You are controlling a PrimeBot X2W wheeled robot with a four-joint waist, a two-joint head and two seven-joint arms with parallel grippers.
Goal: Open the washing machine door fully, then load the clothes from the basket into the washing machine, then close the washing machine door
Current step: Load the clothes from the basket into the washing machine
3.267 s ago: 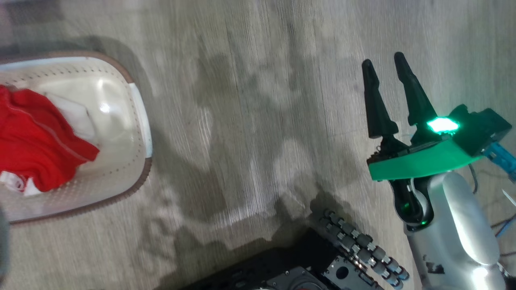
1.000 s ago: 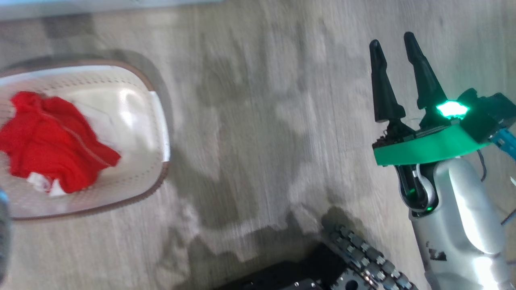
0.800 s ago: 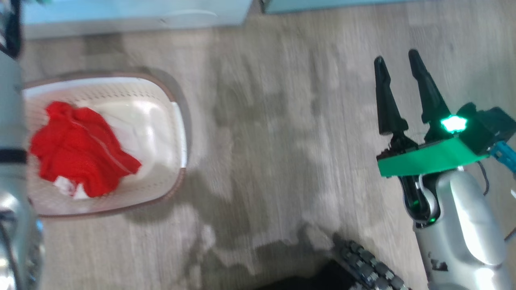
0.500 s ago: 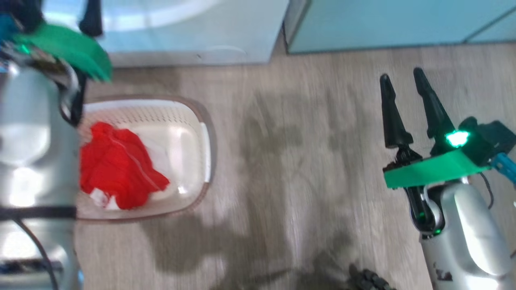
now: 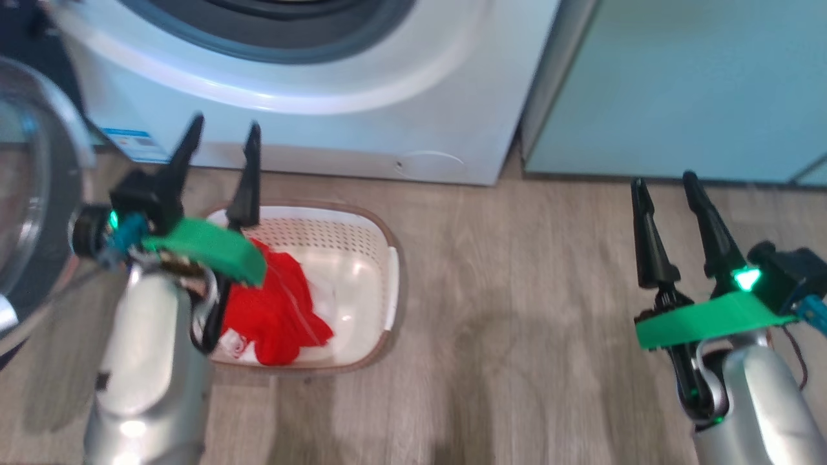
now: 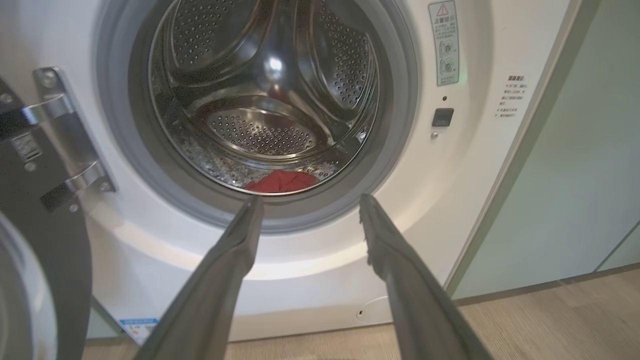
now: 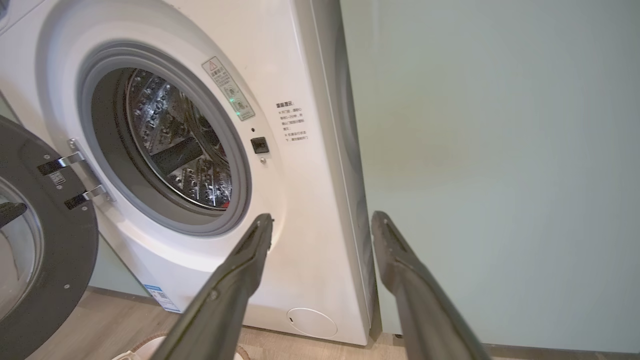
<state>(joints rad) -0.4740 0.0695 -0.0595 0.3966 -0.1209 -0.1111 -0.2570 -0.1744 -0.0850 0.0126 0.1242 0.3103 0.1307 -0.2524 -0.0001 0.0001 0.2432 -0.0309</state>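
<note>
Finds clothes (image 5: 278,316) heaped in basket (image 5: 389,258) on floor (image 5: 517,290), just before washing machine (image 5: 362,135), door (image 5: 61,194) standing open. Places left tool (image 5: 225,124), released and empty, over them, pointing at drum (image 6: 260,130); right tool (image 5: 664,181), likewise released, well apart rightward. Favours left arm, reaching forward.

The washer (image 5: 362,129) casing, top of frame, was smooth, glossy white. The drum (image 6: 260,130) was perforated steel, mirror-bright. The seal (image 6: 395,130) looked matt grey and rubbery. The door (image 7: 70,260) ring, lower left, was matt dark grey, and its hinge (image 6: 55,107) was polished metal. The basket (image 5: 323,229) was shiny perforated plastic. The clothes (image 5: 278,316) were matt red cloth. The floor (image 5: 517,290) showed wood grain with a low sheen.
</note>
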